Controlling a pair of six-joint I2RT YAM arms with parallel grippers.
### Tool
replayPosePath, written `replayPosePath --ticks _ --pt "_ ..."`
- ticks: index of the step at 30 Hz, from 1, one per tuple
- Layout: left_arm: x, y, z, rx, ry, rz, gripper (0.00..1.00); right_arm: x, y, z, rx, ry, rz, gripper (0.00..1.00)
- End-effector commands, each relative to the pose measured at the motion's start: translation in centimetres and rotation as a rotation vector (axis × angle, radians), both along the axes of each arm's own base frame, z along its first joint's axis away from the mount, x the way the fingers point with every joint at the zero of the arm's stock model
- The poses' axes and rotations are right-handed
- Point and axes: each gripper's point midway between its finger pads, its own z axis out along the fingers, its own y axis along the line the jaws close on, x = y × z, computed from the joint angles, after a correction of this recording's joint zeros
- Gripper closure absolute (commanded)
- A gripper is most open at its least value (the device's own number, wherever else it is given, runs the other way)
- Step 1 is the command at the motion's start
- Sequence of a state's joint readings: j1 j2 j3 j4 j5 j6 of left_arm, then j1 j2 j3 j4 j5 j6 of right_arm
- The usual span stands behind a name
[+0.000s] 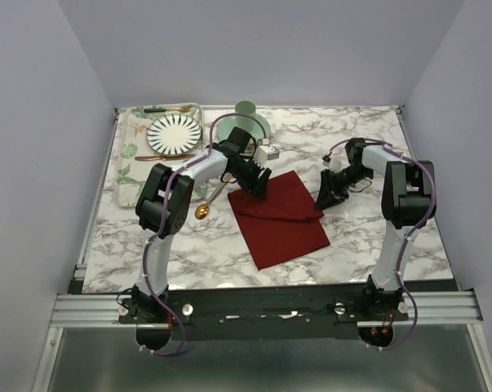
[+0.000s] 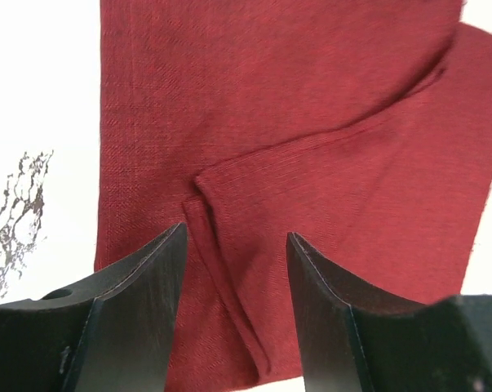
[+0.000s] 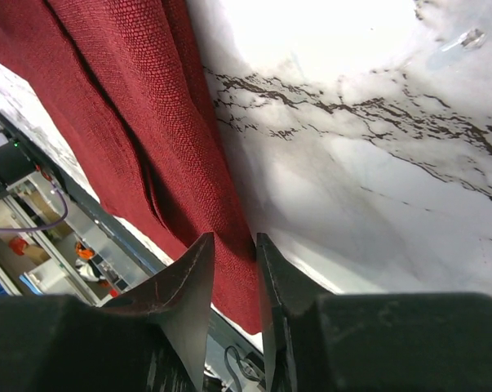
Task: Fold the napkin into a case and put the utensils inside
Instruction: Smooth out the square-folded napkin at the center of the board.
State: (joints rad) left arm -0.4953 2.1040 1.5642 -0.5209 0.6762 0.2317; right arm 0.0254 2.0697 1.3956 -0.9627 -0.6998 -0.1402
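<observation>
The gold spoon lies on the marble tabletop, left of the dark red napkin, which is partly folded at mid-tabletop. The left claw hangs partly open and empty over a folded-over corner. The right claw, nearly closed, is at the napkin's right edge.

napkin: lay mid-table, a flap folded over its far part.
spoon: lay on the table, just left of the napkin.
plate: sat on the placemat, far left.
cup: stood behind the napkin, right of the placemat.
left gripper: was over the napkin's far left corner.
right gripper: was at its right corner.
</observation>
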Motion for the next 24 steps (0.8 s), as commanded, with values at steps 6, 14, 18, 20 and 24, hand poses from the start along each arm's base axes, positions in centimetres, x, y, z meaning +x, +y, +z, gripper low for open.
replayPosePath --ticks 6,14,18,20,24 --pt "0.8 -0.4 -1.6 0.036 0.029 0.013 0.39 -0.2 0.0 0.5 -0.007 -0.011 0.014 0.70" --pt "-1.2 -1.0 0.7 -0.040 0.064 -0.059 0.60 -0.1 0.2 0.6 0.005 -0.012 0.008 0.78" --pt "-2.0 -0.8 0.8 -0.039 0.085 -0.088 0.66 0.0 0.3 0.6 0.008 -0.011 0.008 0.78" --pt "-2.2 -0.6 0.8 -0.033 0.090 -0.102 0.73 -0.2 0.3 0.6 0.008 -0.007 0.008 0.79" --pt "-3.1 -0.4 1.9 -0.057 0.068 -0.143 0.90 -0.1 0.2 0.4 0.002 -0.009 0.008 0.83"
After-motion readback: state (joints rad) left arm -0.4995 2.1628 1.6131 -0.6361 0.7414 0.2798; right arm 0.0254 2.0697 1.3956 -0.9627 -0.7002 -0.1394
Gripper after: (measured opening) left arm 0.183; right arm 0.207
